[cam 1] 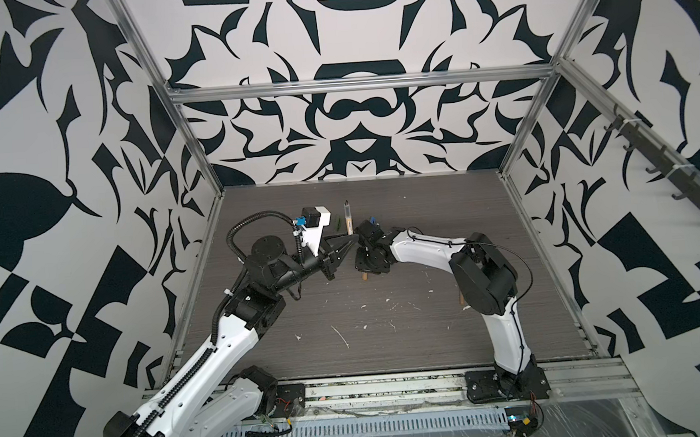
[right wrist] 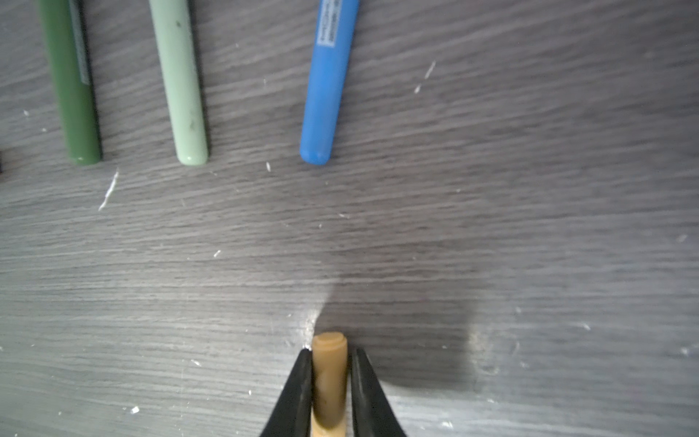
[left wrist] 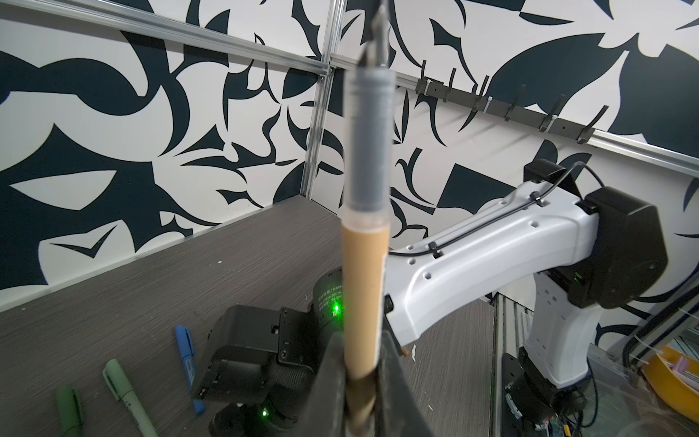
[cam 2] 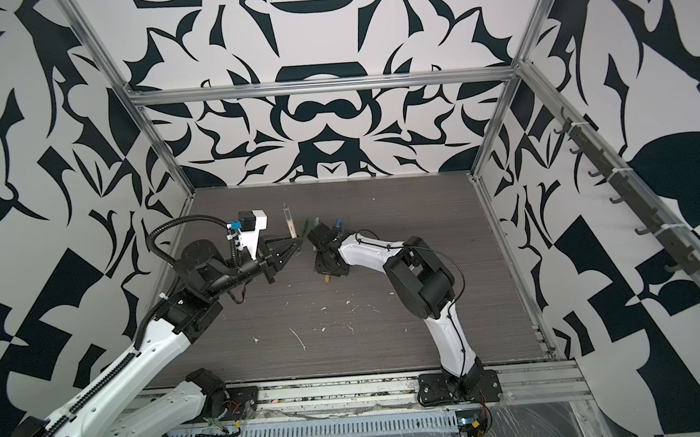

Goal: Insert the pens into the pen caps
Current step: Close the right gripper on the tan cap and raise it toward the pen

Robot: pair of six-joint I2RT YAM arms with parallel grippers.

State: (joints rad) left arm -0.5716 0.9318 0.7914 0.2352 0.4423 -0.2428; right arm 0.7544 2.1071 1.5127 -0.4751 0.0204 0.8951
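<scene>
Left wrist view: left hand (left wrist: 361, 353) grips tan pen (left wrist: 365, 283), tip cropped.

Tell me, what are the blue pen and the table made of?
Blue pen: probably plastic, smooth with a soft sheen; its colour is even and a paper-like label is stuck on it.
Table: looks like grey wood or wood-print laminate, matte; fine grain streaks run across it, but which one I cannot tell.

The left pincer (left wrist: 363, 336) is clamped on a tan pen (left wrist: 365, 265), and the right pincer (right wrist: 330, 352), pointed down at the desk (right wrist: 491, 189), is still part open around a tan stub (right wrist: 330, 378).
</scene>
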